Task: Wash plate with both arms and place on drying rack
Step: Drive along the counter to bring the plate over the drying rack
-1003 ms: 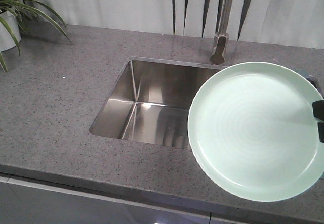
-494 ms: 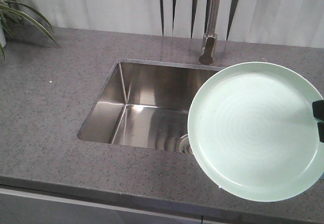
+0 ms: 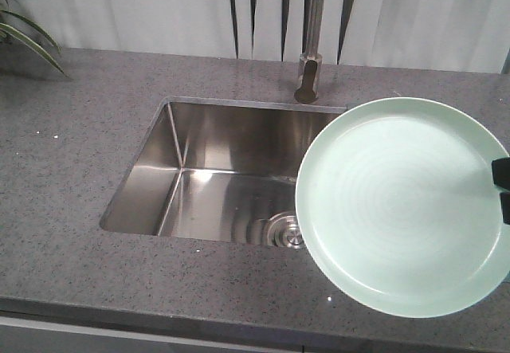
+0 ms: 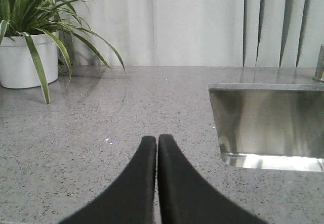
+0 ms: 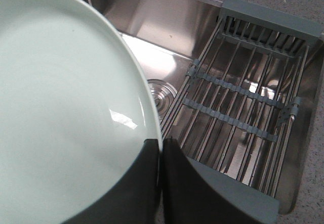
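Grey countertop (image 3: 72, 170) rings the sink (image 3: 215, 150); plate (image 3: 398, 209) partly hides its drain (image 3: 283, 229).

Soft, even light fills all views, and the pale curtains (image 3: 119, 10) are brightest. The steel sink (image 3: 199, 142) shows white streaks of glare, and a small highlight sits on the plate (image 5: 61, 107). Shadows on the bench (image 3: 72, 130) are faint. The front view is slightly grainy.

the plate (image 3: 398, 205) covers the right end of the sink (image 3: 215, 170), the right gripper (image 3: 502, 191) pinching its rim. the faucet (image 3: 309, 66) stands behind the sink, the drain (image 3: 285, 229) on its floor.
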### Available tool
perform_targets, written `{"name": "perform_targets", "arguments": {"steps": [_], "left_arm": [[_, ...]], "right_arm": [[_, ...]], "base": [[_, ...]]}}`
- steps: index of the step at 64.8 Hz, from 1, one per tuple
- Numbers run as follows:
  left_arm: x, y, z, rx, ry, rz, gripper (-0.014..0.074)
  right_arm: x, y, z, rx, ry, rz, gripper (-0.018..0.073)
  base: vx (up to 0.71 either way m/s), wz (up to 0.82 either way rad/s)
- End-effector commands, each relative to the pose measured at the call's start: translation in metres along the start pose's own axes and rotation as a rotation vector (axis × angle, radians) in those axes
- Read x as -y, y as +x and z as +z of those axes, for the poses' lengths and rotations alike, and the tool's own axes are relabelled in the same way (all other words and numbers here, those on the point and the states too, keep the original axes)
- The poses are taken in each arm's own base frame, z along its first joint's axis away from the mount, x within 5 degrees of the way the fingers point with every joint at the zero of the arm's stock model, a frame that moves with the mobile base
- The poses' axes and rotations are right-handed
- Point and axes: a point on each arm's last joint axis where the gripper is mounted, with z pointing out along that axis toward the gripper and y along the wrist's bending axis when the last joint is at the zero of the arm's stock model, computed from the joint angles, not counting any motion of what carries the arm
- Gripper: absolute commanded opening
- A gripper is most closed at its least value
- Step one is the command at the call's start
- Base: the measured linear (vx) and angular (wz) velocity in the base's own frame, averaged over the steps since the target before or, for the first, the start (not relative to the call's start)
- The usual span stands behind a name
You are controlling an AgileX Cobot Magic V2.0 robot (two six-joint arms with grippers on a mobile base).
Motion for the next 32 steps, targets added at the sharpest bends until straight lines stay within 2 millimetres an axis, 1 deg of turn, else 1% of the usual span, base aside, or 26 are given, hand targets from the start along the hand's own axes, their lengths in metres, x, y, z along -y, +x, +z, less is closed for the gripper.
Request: {"name": "perform_targets", "arguments": {"steps": [1,32], "left_arm": [[0.0007,0.0004,-0.0004,0.06,0.016,-0.011,-0.0006],[0.0007,0.0004,-0.0004,0.06,0.016,-0.011,-0.0006]], "right_arm": [[0.0009,-0.0117,-0.0083,0.098,0.018,0.003,-0.0006],[0.0008,-0.0116,-0.0083,0.097,0.017,0.003,-0.0006]], "base": [[0.02,-0.07],[0.02,-0.08]]}}
